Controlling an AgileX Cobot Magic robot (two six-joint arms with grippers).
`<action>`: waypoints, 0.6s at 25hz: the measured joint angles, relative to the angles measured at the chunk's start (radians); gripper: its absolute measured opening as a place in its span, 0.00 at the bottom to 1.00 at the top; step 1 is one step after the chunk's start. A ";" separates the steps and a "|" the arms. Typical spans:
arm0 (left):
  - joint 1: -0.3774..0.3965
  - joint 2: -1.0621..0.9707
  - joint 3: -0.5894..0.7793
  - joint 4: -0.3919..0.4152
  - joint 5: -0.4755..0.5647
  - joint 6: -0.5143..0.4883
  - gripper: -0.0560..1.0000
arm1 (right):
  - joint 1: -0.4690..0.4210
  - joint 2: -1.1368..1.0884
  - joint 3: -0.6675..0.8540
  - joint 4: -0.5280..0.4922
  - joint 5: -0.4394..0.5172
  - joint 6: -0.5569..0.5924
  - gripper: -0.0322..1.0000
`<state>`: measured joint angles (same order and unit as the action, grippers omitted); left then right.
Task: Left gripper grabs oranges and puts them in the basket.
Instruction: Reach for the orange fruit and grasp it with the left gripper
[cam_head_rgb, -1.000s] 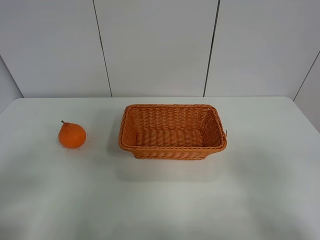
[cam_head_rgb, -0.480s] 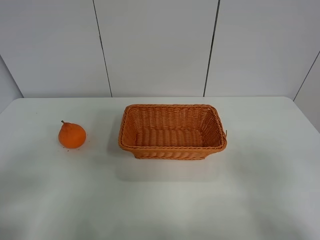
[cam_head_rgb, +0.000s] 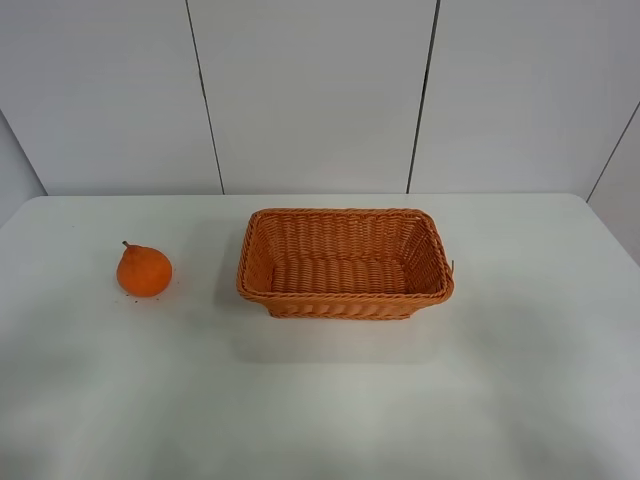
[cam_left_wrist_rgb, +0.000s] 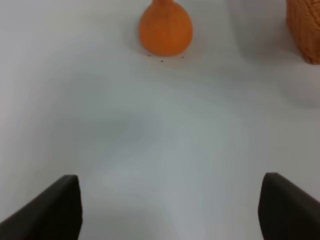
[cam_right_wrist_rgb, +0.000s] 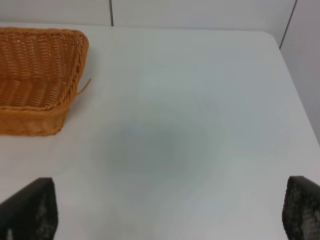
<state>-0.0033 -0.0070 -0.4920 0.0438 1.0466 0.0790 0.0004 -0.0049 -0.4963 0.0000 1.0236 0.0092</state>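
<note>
Now | left claw (cam_left_wrist_rgb: 170, 202) spread wide | orange (cam_left_wrist_rgb: 165, 30) well ahead of it, untouched

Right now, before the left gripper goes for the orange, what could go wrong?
The orange is round and loose on the table; an off-centre close by the open left gripper could send it rolling.
Its knobbed top may make a grasp from above slip.
The basket has raised, flared walls; a low carry might clip its rim.
</note>
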 joint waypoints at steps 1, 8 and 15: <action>0.000 0.000 0.000 0.021 0.000 0.000 0.83 | 0.000 0.000 0.000 0.000 0.000 0.000 0.70; 0.000 0.000 0.000 0.064 -0.003 0.000 0.83 | 0.000 0.000 0.000 0.000 0.000 0.000 0.70; 0.000 0.000 -0.004 0.062 -0.020 0.000 0.92 | 0.000 0.000 0.000 0.000 0.000 0.000 0.70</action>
<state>-0.0033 -0.0070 -0.4955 0.1059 1.0263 0.0790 0.0004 -0.0049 -0.4963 0.0000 1.0236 0.0092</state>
